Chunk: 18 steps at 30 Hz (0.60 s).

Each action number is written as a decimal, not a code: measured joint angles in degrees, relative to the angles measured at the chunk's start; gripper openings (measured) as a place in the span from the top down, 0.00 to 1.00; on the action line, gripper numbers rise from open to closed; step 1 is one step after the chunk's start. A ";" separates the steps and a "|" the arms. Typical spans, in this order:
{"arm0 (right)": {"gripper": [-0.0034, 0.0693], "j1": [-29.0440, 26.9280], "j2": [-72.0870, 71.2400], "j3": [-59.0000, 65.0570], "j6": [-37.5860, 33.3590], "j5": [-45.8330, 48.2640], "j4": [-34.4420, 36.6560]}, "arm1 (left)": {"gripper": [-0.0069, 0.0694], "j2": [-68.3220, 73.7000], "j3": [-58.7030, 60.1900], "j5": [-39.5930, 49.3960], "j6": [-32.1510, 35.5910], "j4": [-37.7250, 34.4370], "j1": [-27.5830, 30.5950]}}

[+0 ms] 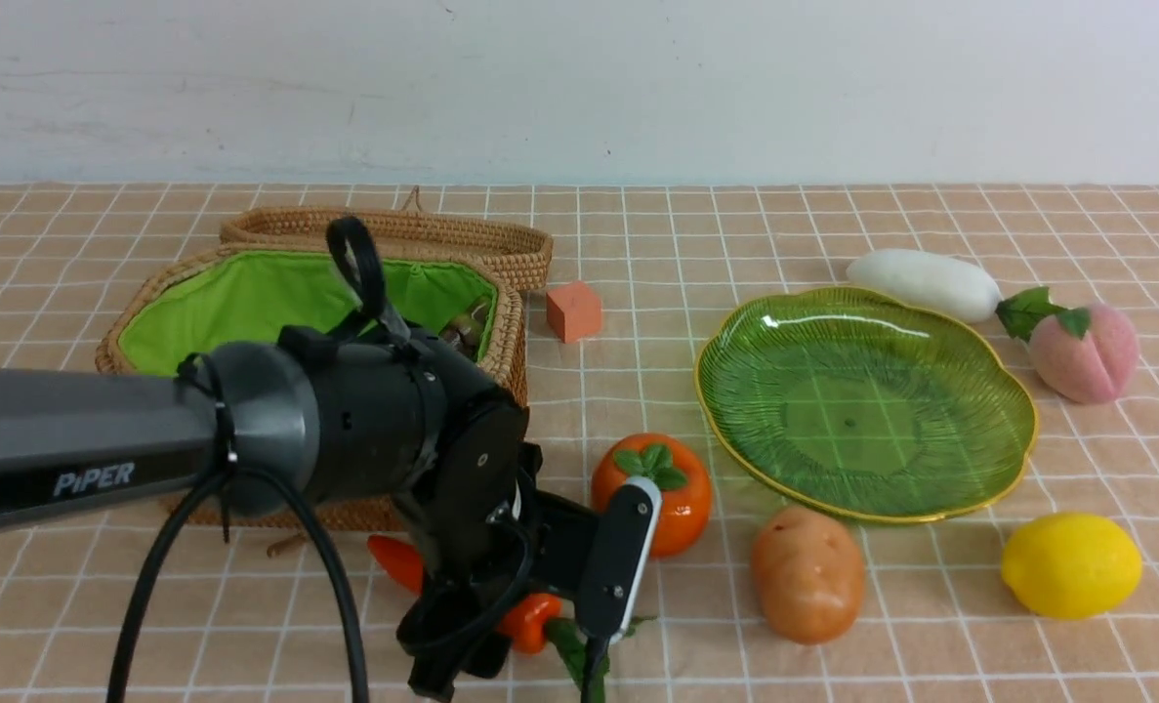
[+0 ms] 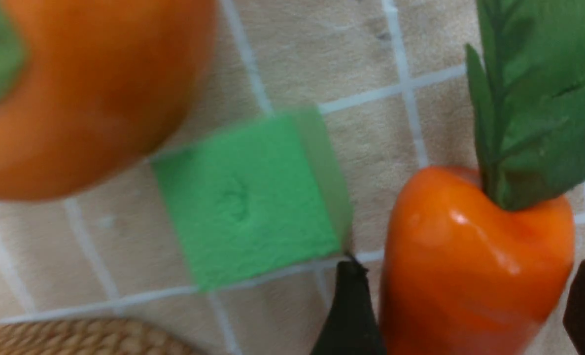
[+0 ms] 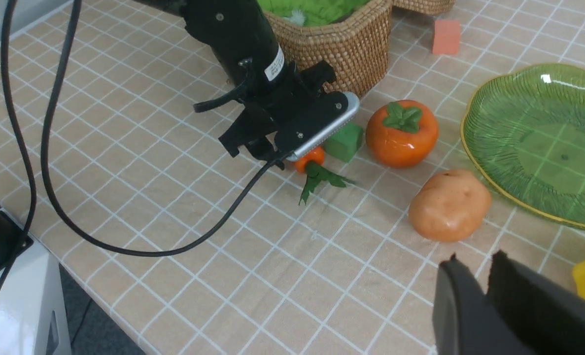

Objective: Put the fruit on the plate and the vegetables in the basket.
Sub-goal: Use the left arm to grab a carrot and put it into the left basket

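Observation:
The orange carrot (image 2: 469, 246) with green leaves lies on the cloth in front of the wicker basket (image 1: 509, 337). My left gripper (image 2: 469, 296) points down over the carrot. It is open, with a finger on each side of the carrot's thick end and a gap at one side. The persimmon (image 1: 677, 503) sits just beyond it, and the potato (image 1: 807, 574) and lemon (image 1: 1070, 564) lie nearer the front. The green plate (image 1: 862, 400) holds nothing. The radish (image 1: 926, 283) and peach (image 1: 1085, 351) lie behind the plate. My right gripper (image 3: 475, 259) hangs part open and holds nothing, above the cloth between potato and lemon.
A green cube (image 2: 253, 197) rests between the carrot and the persimmon. An orange cube (image 1: 573, 310) stands right of the basket, whose lid (image 1: 413, 229) lies open behind it. The left arm's cable (image 3: 124, 246) trails over the cloth toward the table's front edge.

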 joint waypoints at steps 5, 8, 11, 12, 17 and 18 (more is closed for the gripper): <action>0.81 0.00 0.00 0.00 -0.12 0.05 0.00 | 0.41 0.84 0.00 2.01 -1.90 -0.17 0.00; 0.81 0.00 -0.04 0.00 -0.12 -0.01 0.04 | 0.44 0.35 0.00 4.43 -4.38 -0.17 -0.15; 0.81 0.00 -0.04 0.00 -0.12 -0.77 0.04 | 0.44 -2.59 -0.30 8.47 -6.13 -0.12 -1.64; 0.81 0.00 -0.04 0.00 -0.12 -1.19 0.04 | 0.44 -3.58 -0.52 9.37 -7.01 -0.03 -2.27; 0.81 0.00 -0.04 0.00 -0.12 -6.76 0.04 | 0.44 -12.70 -4.16 10.89 -14.30 3.29 -4.62; 0.80 0.00 -0.04 0.00 -0.12 -8.88 0.04 | 0.44 -15.59 -6.04 11.03 -18.08 7.30 -4.29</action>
